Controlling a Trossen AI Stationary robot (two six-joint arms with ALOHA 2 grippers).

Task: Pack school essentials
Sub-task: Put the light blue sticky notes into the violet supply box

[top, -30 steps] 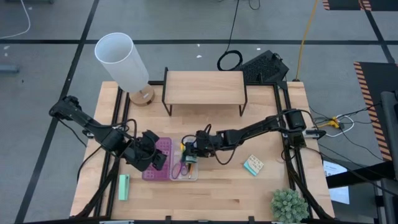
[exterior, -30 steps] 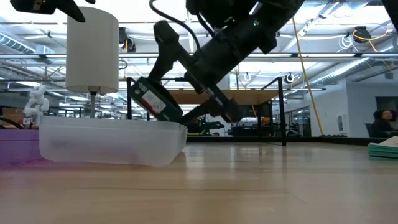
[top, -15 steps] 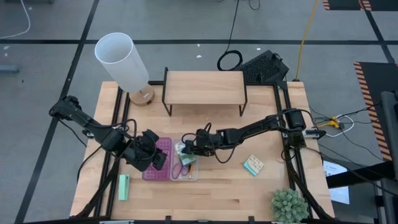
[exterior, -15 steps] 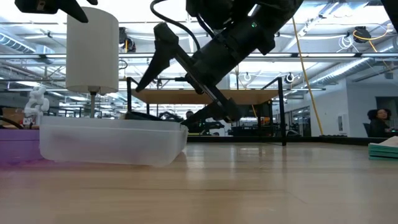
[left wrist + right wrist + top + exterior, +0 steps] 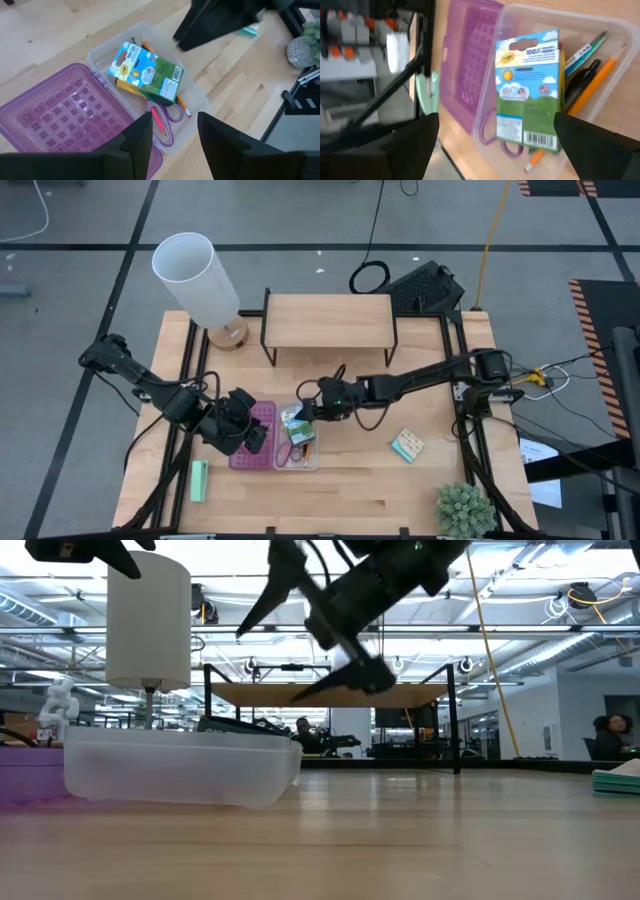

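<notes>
The purple studded case (image 5: 260,436) lies open, and its clear half (image 5: 300,448) holds the green-blue packet (image 5: 147,72), purple scissors (image 5: 169,116), an orange pencil (image 5: 592,75) and a black pen (image 5: 580,75). The packet lies flat on top of the others. My right gripper (image 5: 305,411) hangs open above the clear half's far end, clear of the packet (image 5: 530,90). My left gripper (image 5: 247,436) hovers open over the purple half, nothing between its fingers (image 5: 142,137). A teal-beige pad (image 5: 407,445) lies on the table to the right.
A mint-green block (image 5: 199,480) lies near the front left. A wooden shelf (image 5: 328,320) and a white lamp (image 5: 195,275) stand at the back. A small plant (image 5: 465,508) sits at the front right corner. Bare wood shows between the case and the pad.
My right gripper has let go of the green-blue packet, opened, and risen up. The packet, held tilted over the clear half before, now lies flat inside it.
</notes>
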